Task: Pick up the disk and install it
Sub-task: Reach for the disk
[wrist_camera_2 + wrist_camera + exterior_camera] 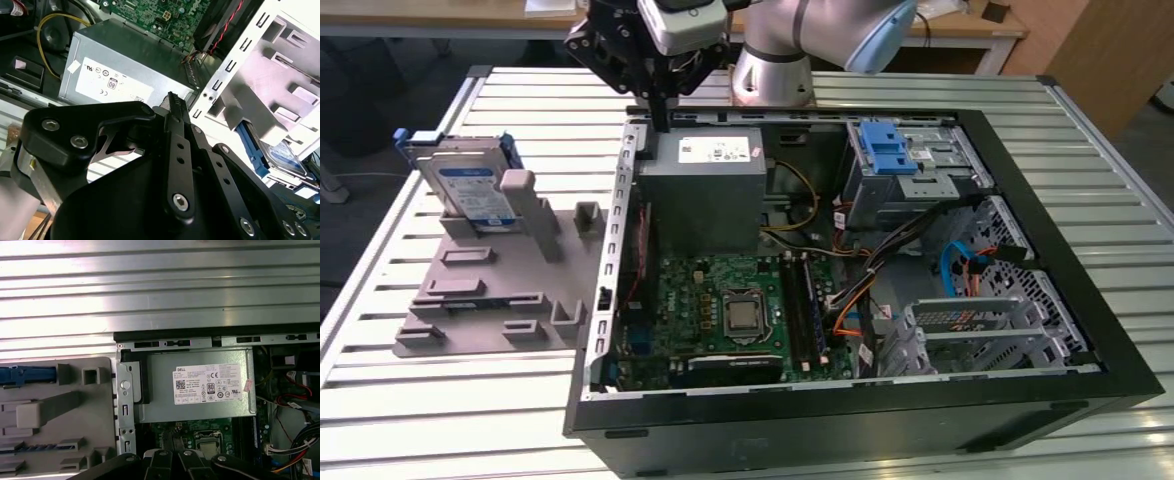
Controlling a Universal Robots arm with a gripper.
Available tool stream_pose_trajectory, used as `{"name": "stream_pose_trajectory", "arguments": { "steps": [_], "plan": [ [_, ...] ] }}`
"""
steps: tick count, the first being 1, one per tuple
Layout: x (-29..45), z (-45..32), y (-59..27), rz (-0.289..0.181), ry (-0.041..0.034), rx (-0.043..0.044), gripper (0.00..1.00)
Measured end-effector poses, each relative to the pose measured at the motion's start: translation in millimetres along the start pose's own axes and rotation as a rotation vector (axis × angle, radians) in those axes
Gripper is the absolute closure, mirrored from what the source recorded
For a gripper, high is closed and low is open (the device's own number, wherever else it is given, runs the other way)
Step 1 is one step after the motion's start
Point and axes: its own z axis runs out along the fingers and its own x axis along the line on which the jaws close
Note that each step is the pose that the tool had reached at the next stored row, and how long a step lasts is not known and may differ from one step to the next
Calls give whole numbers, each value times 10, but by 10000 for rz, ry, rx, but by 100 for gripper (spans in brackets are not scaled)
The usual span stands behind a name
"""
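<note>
The disk (464,183), silver-grey with a white-and-blue label in a blue carrier, stands upright at the back of a grey fixture (487,290) at the exterior view's left. In the second wrist view the disk (284,156) shows behind the fixture's posts, and in the first wrist view its blue carrier edge (25,375) shows. My gripper (662,122) hangs over the back wall of the open computer case (854,420), just above the power supply, shut with nothing in it. It is well apart from the disk. Its black fingers (171,130) lie together.
Inside the case are a grey power supply box (707,190), a motherboard (720,310), cables, and a silver drive cage with a blue latch (891,152) at the back right. The slatted metal table (467,400) carries case and fixture.
</note>
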Motion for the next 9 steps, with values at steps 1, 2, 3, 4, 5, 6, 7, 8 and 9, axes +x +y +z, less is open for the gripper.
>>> {"name": "stream_pose_trajectory", "arguments": {
  "steps": [1, 2, 3, 4, 5, 6, 7, 8, 9],
  "plan": [
    [4, 0, 0, 0, -1, -1, 89],
    [8, 0, -1, 0, 0, 0, 89],
    [12, 0, -1, 0, 0, -1, 89],
    [16, 0, -1, 0, 0, 0, 89],
    [20, 0, -2, 0, 0, 0, 89],
    [24, 1, -2, 0, 0, 0, 89],
    [28, 0, -2, 0, 0, 0, 89],
    [32, 1, -2, 0, 0, 0, 89],
    [36, 1, -3, 0, 0, 0, 89]
  ]
}}
